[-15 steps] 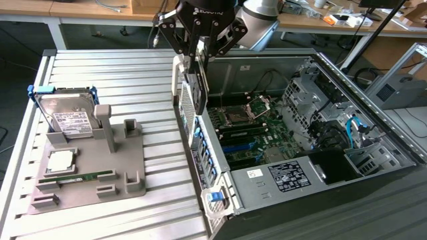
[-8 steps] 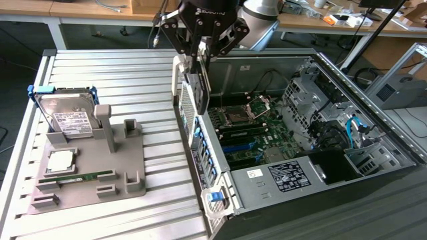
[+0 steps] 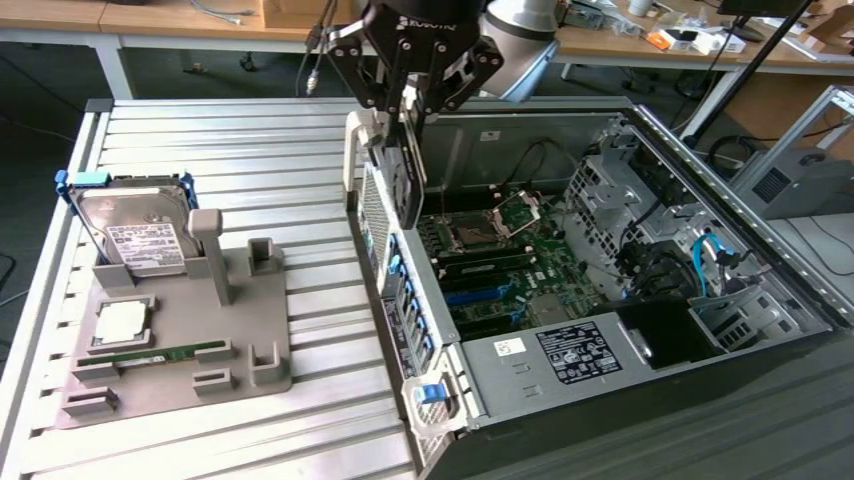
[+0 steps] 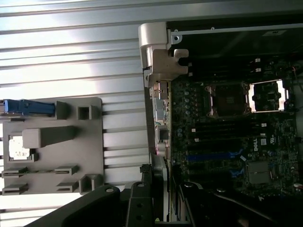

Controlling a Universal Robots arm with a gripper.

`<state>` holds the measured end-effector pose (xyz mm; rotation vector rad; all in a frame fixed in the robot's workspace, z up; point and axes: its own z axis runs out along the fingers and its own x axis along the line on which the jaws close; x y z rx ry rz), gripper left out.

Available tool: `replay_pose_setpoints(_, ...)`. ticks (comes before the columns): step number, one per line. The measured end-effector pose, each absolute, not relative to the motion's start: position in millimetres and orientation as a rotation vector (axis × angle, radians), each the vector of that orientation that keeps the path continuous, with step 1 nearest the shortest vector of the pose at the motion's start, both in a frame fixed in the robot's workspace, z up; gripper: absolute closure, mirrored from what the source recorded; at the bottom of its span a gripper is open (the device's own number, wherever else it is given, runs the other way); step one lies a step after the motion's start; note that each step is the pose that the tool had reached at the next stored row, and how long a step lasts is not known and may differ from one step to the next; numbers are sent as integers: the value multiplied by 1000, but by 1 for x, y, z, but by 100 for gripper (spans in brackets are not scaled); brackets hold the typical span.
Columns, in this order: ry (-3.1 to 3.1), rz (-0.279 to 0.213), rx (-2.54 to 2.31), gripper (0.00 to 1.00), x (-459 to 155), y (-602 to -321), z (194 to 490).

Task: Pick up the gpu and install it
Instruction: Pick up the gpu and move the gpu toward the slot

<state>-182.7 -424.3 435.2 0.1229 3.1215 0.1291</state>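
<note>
Black gripper (image 3: 404,108) fingers are clamped on the gpu (image 3: 399,178) - you are holding the card on edge, hanging straight down from the jaws with its dark face toward the exterior view's left. It hangs in the air over the left wall of the open computer case (image 3: 747,230), at the far end of that wall, with its lower edge above the motherboard (image 3: 501,265) and not seated in any slot. In the wrist view you see the card edge-on between the two fingers, with the board's slots and processor socket beyond it. On the exterior view's left, well apart from the card, the grey fixture (image 3: 254,330) sits on the slatted metal table (image 3: 240,150) - a hard drive (image 3: 134,235) stands upright at its far end and a RAM stick (image 3: 154,355) lies flat near its near end.
</note>
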Motion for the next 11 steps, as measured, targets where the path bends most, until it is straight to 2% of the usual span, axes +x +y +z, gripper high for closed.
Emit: replay_pose_setpoints(11,3122,129,123,73,-177,-424,435)
